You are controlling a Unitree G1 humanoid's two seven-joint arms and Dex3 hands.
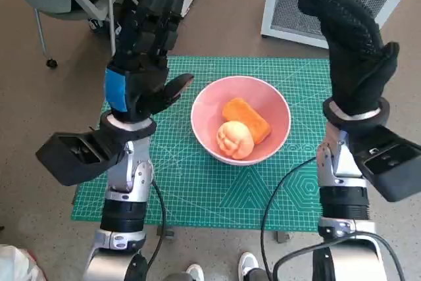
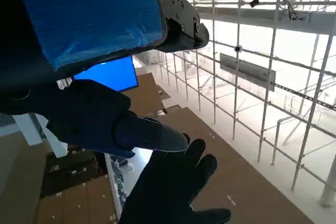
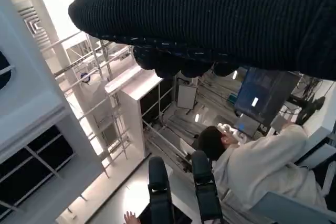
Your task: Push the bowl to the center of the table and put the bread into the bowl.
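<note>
Head view: pink bowl near the middle of the green cutting mat on the desk, holding two bread pieces, one oblong, one round. Left hand raised beside it, fingers spread, empty. Right hand raised opposite, fingers together, empty.
</note>
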